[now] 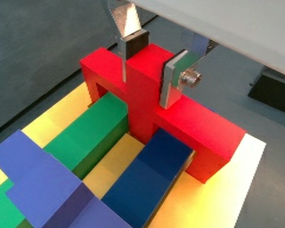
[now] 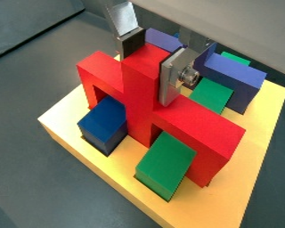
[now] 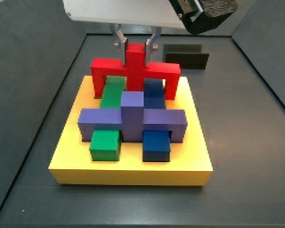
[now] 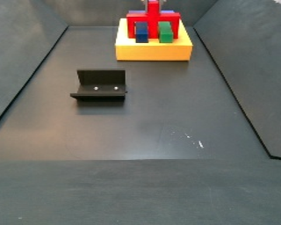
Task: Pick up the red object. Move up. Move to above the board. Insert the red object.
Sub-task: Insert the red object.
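Gripper: the gripper stands directly over the rear edge of the board, its two silver plate fingers clamped on the upright stub of the red object; both wrist views show the dark pads pressed to the stub's two faces.

Red object: bright red arch block, at the rear of the board in a side view, stub up, legs down, bar level.

Long axis: the bar runs across the board's width, parallel to its rear edge; the fingers close across the stub, parallel to the bar.

Legs against board: both legs reach the yellow surface; in a wrist view the arch straddles a blue block and a green block. Whether the legs are fully home in their slots cannot be told.

Deciding relation: the object lies straight below the gripper, so only vertical travel separates it from full seating, in the inspector's judgement.

Stage: insertion under way or near complete; release not yet made.

Fixture: dark bracket on the floor, well apart from the board.
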Robot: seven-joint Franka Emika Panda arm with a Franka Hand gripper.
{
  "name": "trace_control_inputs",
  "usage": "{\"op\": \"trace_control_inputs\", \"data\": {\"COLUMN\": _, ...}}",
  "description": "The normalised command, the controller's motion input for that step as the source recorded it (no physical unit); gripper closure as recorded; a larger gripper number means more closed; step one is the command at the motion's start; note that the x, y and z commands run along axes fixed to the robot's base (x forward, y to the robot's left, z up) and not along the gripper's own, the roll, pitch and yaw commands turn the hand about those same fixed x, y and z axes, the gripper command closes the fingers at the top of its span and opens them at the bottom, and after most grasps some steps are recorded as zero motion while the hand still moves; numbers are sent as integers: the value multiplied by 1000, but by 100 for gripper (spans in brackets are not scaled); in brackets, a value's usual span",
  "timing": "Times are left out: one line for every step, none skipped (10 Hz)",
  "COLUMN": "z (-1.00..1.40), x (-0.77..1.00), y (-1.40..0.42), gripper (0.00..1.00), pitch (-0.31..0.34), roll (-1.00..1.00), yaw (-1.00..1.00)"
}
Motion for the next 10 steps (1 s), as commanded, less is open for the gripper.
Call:
{"op": "trace_control_inputs", "data": {"z": -143, "x": 0, "y": 0, "gripper": 100, "pitch": 0, "roll": 24, "yaw": -209}}
{"op": "trace_control_inputs", "data": {"z": -134, "x": 0, "y": -11, "gripper": 100, "pitch": 4, "roll": 106, "yaw": -249}}
{"op": "trace_control_inputs", "data": {"z": -60, "x": 80, "y": -97, "gripper": 100, "pitch": 37, "roll": 81, "yaw": -200}}
{"op": "trace_control_inputs", "data": {"z": 163, "x": 77, "y": -9, "gripper": 100, "pitch": 71, "roll": 0, "yaw": 0}}
{"op": "trace_control_inputs", "data": {"z": 377, "x": 40, "y": 0, "gripper": 100, "pitch": 60, "roll": 0, "yaw": 31}}
{"op": "trace_control_inputs", "data": {"z": 406, "x": 0, "y": 46, "gripper": 100, "pitch": 19, "roll": -89, "yaw": 34}}
{"op": "trace_control_inputs", "data": {"z": 203, "x": 0, "y": 3, "gripper": 100, "pitch": -23, "roll": -61, "yaw": 0}}
{"op": "trace_control_inputs", "data": {"z": -89, "x": -49, "y": 77, "gripper": 100, "pitch": -196, "roll": -126, "yaw": 0}}
{"op": "trace_control_inputs", "data": {"z": -266, "x": 0, "y": 23, "gripper": 100, "pitch": -154, "roll": -163, "yaw": 51}}
{"op": "trace_control_inputs", "data": {"z": -317, "x": -54, "y": 6, "gripper": 100, "pitch": -179, "roll": -149, "yaw": 80}}
